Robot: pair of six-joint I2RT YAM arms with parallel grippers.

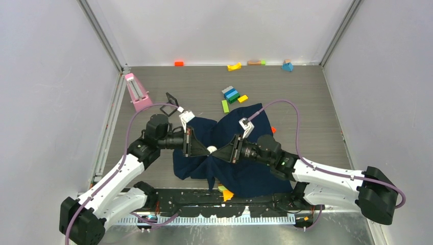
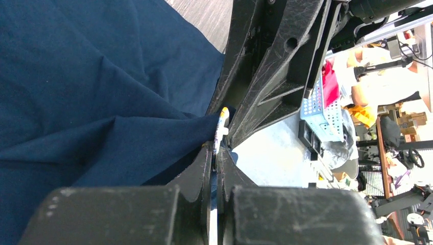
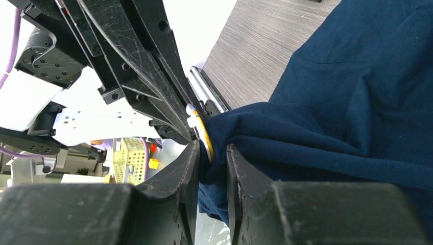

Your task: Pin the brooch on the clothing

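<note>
The clothing [image 1: 253, 168], a dark navy T-shirt, lies crumpled mid-table, and a fold of it is lifted between the two arms. Both grippers meet tip to tip above it. My left gripper [image 1: 198, 147] [image 2: 217, 148] is shut on the brooch [image 2: 221, 125], a thin disc seen edge-on sticking out past its fingertips. The brooch's pale back [image 1: 211, 149] shows from above. My right gripper [image 1: 231, 151] [image 3: 212, 148] is shut on a bunched fold of the shirt [image 3: 332, 117]. The brooch's yellow rim [image 3: 203, 131] is pressed against that fold, just inside the right gripper's left finger.
A pink stand [image 1: 137, 92] sits by the left wall, with a black square frame [image 1: 172, 98] near it. Coloured blocks [image 1: 232, 94] lie behind the shirt. Along the back wall are an orange block [image 1: 178, 63], a yellow wedge [image 1: 234, 66] and a blue block [image 1: 287, 65]. A yellow-orange piece [image 1: 226, 194] lies at the near edge.
</note>
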